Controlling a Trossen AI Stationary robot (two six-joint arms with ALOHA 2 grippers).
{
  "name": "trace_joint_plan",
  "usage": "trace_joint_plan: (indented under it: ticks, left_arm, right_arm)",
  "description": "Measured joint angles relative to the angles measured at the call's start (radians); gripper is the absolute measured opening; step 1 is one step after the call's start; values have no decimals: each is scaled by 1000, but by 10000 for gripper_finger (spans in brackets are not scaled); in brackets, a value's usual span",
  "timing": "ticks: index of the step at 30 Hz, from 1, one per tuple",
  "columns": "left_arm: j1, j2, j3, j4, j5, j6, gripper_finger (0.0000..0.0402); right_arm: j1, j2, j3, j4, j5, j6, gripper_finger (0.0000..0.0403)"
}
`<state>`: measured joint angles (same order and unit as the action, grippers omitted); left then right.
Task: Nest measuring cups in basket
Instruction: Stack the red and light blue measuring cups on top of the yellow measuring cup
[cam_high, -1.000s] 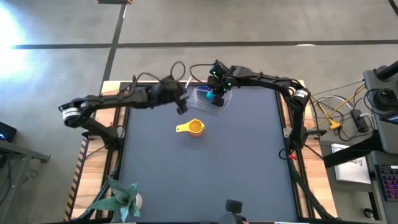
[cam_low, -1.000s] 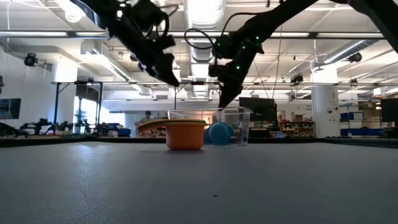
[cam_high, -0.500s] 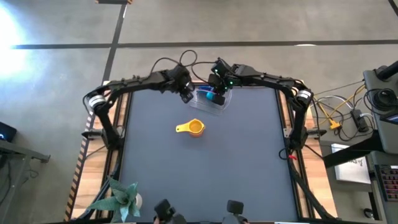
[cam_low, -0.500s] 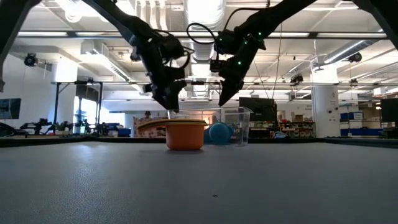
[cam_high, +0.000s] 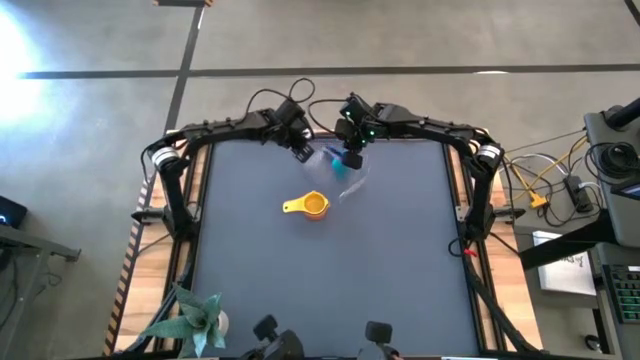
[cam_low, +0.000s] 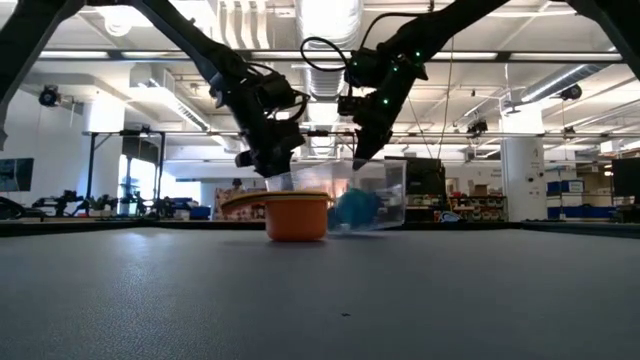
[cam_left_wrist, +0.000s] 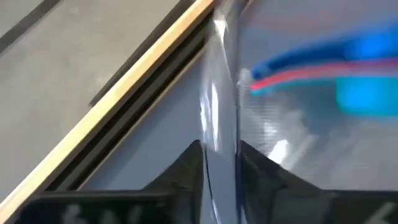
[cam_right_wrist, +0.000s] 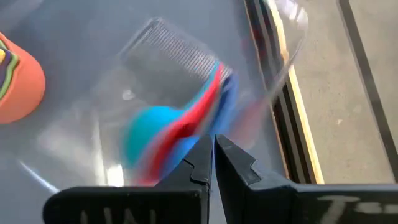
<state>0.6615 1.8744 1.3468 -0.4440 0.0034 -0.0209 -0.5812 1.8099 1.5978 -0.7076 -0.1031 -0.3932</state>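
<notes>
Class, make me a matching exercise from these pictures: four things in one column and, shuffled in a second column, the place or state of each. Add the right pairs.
Things
1. left gripper
2. right gripper
3. orange measuring cup
4. blue measuring cups

Places or states
A. inside the clear basket
B. on the mat, outside the basket
C. pinching the basket wall at its left end
D. shut above the cups in the basket

Pairs: 1-C, 2-D, 3-B, 4-A

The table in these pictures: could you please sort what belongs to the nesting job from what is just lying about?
Job: clear basket, held by the left hand; blue cups and a red one inside it; orange cup on the table.
Lying about: green plant at the table's edge; cables beside it.
</notes>
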Motion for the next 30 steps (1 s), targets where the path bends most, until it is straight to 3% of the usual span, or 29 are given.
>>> trace_joint_plan:
  ticks: [22,30]
  left_arm:
    - [-14,-19,-221,509,-64,-99,45]
    - [-13,-45,-250,515,-75,-136,45]
  right_arm:
    - [0,-71,1,-5,0,5,9]
    - [0,-72,1,-6,-1,9,9]
